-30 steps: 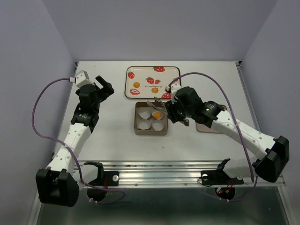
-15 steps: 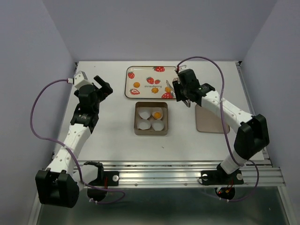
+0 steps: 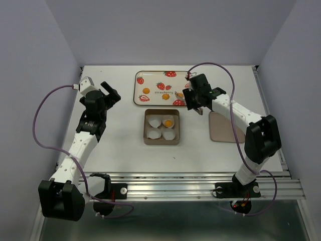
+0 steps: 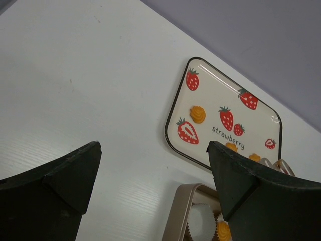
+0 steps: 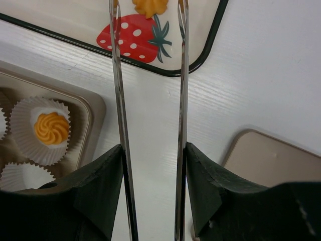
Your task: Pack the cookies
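Note:
The strawberry-print tray (image 3: 156, 80) holds three orange-yellow cookies: one on the left (image 3: 146, 90), one in the middle (image 3: 166, 96) and one at the right (image 3: 179, 94). A fourth cookie (image 3: 168, 121) sits in a white paper cup in the brown square tin (image 3: 161, 141). My right gripper (image 3: 192, 100) holds metal tongs (image 5: 182, 75) at the tray's front right corner. The tong arms are spread, and a cookie (image 5: 149, 6) lies between their tips. The cookie in the tin also shows in the right wrist view (image 5: 51, 128). My left gripper (image 3: 108, 93) is open and empty, left of the tray.
The tin's lid (image 3: 224, 126) lies flat to the right of the tin. Three paper cups in the tin hold nothing, among them the front left one (image 3: 154, 133). Purple cables loop above both arms.
My right gripper has moved with the tongs from over the tin back to the tray's front right corner. The left arm has not moved.

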Robot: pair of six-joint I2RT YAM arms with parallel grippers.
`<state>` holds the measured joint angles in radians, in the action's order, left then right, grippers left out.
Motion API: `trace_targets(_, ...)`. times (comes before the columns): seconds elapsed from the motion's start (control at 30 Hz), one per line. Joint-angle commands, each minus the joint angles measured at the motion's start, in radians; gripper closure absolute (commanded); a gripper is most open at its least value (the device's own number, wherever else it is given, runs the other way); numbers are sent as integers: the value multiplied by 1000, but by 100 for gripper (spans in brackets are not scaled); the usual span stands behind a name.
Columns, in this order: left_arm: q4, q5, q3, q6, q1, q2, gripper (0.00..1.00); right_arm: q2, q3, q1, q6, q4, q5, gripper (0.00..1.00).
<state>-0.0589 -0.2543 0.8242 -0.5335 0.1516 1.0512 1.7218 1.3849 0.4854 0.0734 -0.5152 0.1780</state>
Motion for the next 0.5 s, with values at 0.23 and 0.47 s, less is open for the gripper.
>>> trace_targets(0.23,-16,-34,32,6,8,-5,1,59,83,-2,-15,41,5,44)
trace_targets(0.47,-15,-40,32,10,8,0,1,82,85,-11,-6,43,12,45)
